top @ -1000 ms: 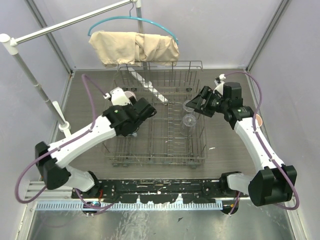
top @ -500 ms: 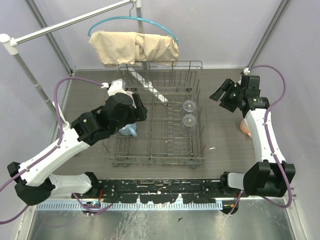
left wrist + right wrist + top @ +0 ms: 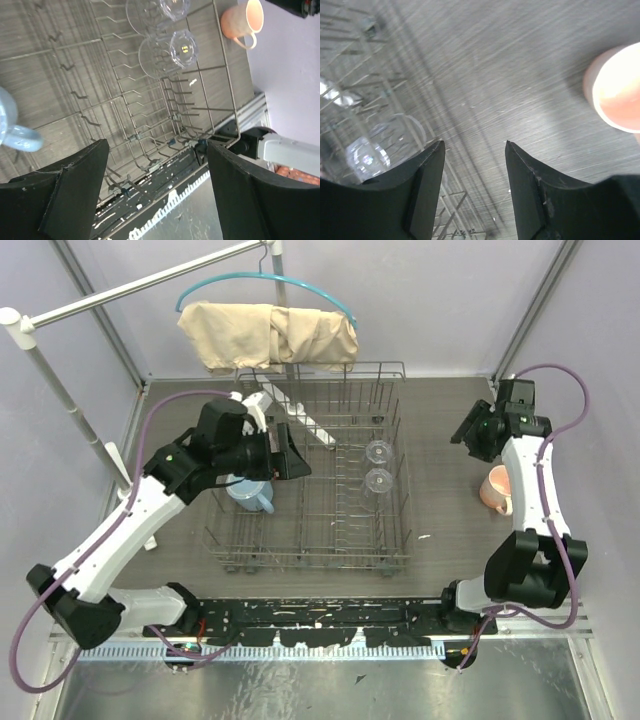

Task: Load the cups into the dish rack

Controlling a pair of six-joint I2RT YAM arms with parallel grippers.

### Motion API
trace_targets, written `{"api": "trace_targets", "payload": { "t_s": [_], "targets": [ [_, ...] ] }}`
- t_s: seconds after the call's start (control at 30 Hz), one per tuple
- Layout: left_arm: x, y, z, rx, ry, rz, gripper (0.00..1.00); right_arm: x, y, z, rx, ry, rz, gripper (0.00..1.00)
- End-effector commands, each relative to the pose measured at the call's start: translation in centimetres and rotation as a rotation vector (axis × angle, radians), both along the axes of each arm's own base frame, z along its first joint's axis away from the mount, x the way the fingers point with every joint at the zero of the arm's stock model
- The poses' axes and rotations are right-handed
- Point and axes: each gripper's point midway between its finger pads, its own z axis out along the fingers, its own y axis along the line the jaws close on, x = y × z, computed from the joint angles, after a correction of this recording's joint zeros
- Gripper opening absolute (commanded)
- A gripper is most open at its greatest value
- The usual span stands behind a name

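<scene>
Two glasses (image 3: pixel 378 451) sit near the rack's (image 3: pixel 310 562) right edge, with the blue mug (image 3: pixel 248 495) at its left. The peach mug (image 3: pixel 495 488) stands on the table (image 3: pixel 450 520), well right of the rack. The left gripper (image 3: pixel 156 150) is spread and empty over the rack. The right gripper (image 3: pixel 474 150) is spread and empty over bare table beside the peach mug.

Grey wood-grain tabletop (image 3: pixel 450 430) enclosed on the left, far and right sides by plain pale lilac walls (image 3: pixel 440 300), with silver metal posts (image 3: pixel 533 310) in the far corners. A white pole (image 3: pixel 60 388) slants up at the left. At the far side, a teal hanger (image 3: pixel 290 278) carries a crumpled beige cloth (image 3: pixel 265 335). A brushed steel sheet (image 3: pixel 300 690) lines the near edge. The light is soft and even.
</scene>
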Motion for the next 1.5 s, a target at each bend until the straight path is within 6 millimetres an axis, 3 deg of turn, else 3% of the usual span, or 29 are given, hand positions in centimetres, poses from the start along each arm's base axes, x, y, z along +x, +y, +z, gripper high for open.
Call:
{"api": "trace_targets", "payload": {
  "t_s": [0.0, 0.2, 0.33, 0.5, 0.73, 1.2, 1.47],
  "targets": [
    [-0.1, -2.4, 1.2, -0.107, 0.008, -0.162, 0.87, 0.4, -3.8, -0.4, -0.047, 0.035, -0.059, 0.56],
    [1.3, -3.4, 1.7, -0.264, 0.003, -0.187, 0.87, 0.1, -7.7, -1.5, -0.174, 0.139, -0.086, 0.56],
    [2.8, -4.1, 1.1, -0.344, 0.026, -0.212, 0.91, -0.3, -9.3, -3.6, -0.232, 0.241, -0.075, 0.56],
    [4.2, -4.1, 0.9, -0.38, 0.042, -0.21, 0.91, -0.6, -10.3, -6.3, -0.26, 0.337, -0.052, 0.51],
    [5.6, -4.0, 1.6, -0.428, 0.032, -0.203, 0.91, -0.4, -11.6, -7.9, -0.305, 0.39, -0.065, 0.51],
    [6.8, -3.3, 1.2, -0.451, 0.041, -0.166, 0.92, -0.6, -11.4, -13.4, -0.268, 0.468, -0.05, 0.48],
    [7.1, -3.2, 1.1, -0.451, 0.046, -0.158, 0.92, -0.3, -11.3, -14.0, -0.258, 0.456, -0.056, 0.07]
  ]
}}
